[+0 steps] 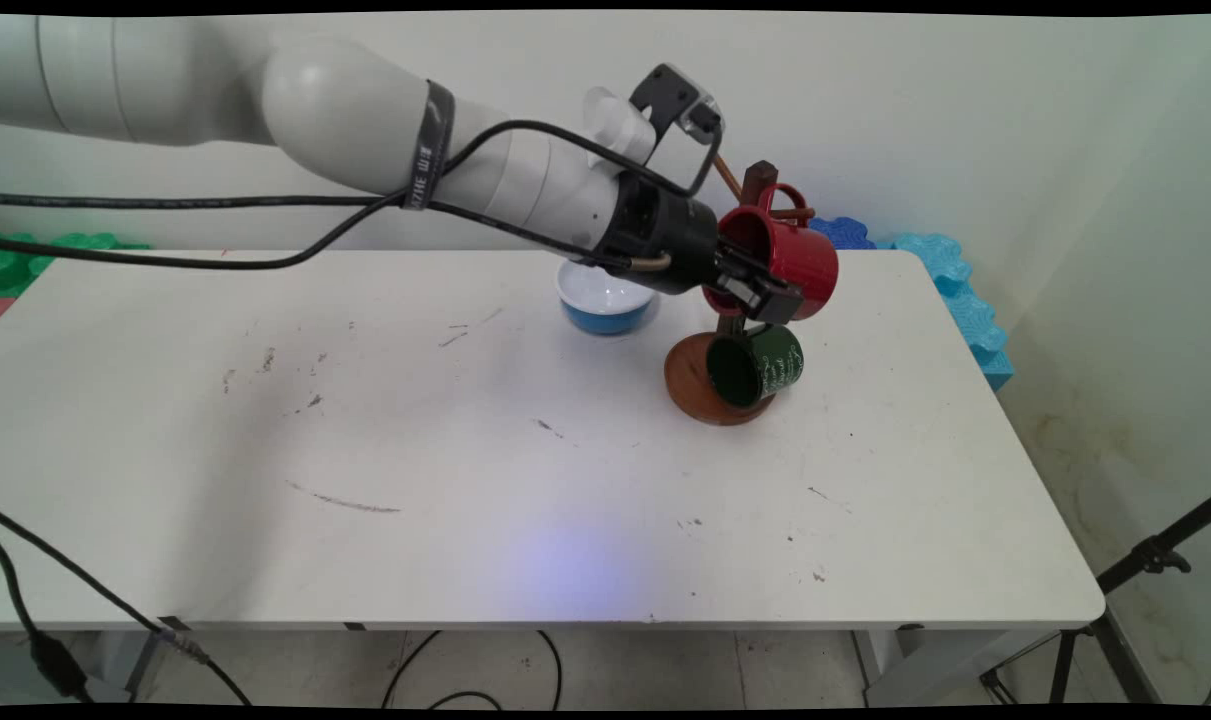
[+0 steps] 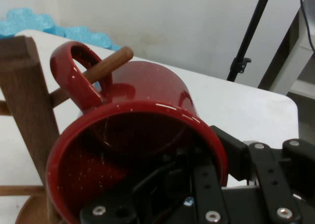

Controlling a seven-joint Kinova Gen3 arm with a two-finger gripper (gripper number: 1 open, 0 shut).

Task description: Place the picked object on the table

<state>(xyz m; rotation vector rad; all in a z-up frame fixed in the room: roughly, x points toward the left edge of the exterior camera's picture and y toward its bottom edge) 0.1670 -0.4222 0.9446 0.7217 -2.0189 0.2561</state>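
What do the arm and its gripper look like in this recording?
The arm is glossy white, built of thick rounded segments. A dark strap with pale lettering wraps one segment, binding black cables that trail off to the left. A black wrist section leads to a black gripper with two jointed fingers studded with silver screws. A small black bracket sits on top of the wrist.

A white table (image 1: 525,500) fills most of the main view, its top marked with dark scuffs and smudges. Behind the table rises a plain off-white wall (image 1: 965,110). Blue foam mats (image 1: 970,300) lie along the table's far right corner and right edge, and green foam mats (image 1: 35,255) show at the table's far left corner. Right of the table, a black tripod stand (image 1: 1150,560) leans over a stained pale floor (image 1: 1085,470). Black cables (image 1: 465,680) trail on the floor beneath the table's near edge.
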